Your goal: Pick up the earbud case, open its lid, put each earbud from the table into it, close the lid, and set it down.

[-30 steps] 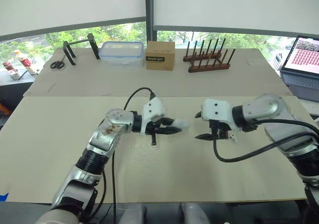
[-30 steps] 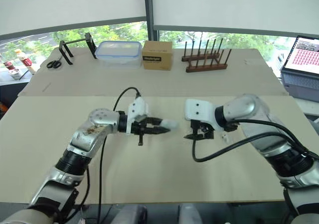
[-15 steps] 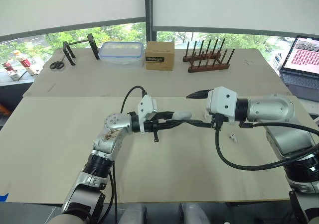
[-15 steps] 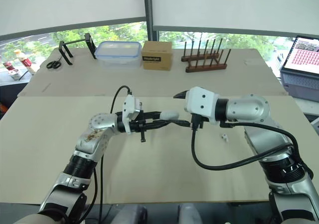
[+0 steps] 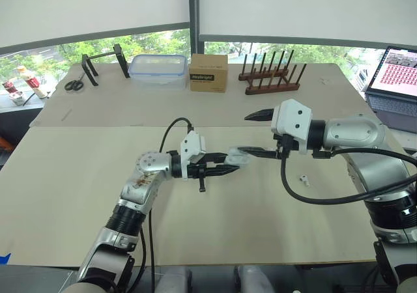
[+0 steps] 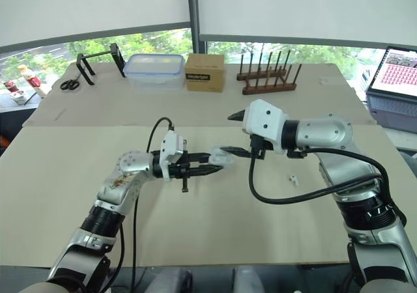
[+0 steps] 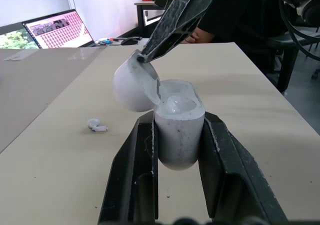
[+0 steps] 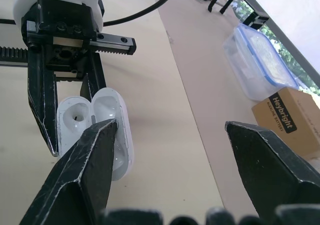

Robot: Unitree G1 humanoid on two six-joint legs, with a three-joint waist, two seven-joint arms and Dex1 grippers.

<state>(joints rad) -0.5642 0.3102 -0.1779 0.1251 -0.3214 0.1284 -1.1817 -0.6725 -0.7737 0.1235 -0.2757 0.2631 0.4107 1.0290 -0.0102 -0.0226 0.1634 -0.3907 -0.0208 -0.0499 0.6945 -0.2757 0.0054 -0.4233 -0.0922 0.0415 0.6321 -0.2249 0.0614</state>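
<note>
Left gripper (image 5: 227,170) is out over the middle of the table (image 5: 71,202), its 2 black fingers (image 7: 140,165) clamped on either side of the earbud case (image 7: 177,132), holding the white body clear of the surface. The lid (image 7: 132,85) is flipped open and hinged back to one side of the body, with the open top facing the right arm. Right gripper (image 5: 244,135) reaches in from the robot's right, its fingers spread wide apart and gripping nothing. Its lower fingertip (image 5: 251,152) touches the rim of the open lid, and the upper one points free above the table. The right wrist view looks straight into the case: 1 well with a dark hole at its bottom, and the lid's hollow right beside it. Whether an earbud already sits in the body, I cannot tell. 1 earbud (image 5: 303,179) lies loose on the table on the robot's right, well apart from the case. Along the far edge sit scissors (image 5: 75,83), a black stand (image 5: 104,60), a clear plastic container (image 5: 158,69), a cardboard box (image 5: 209,72) and a wooden rack (image 5: 272,78), with a laptop (image 5: 397,68) at the far right, screen lit
</note>
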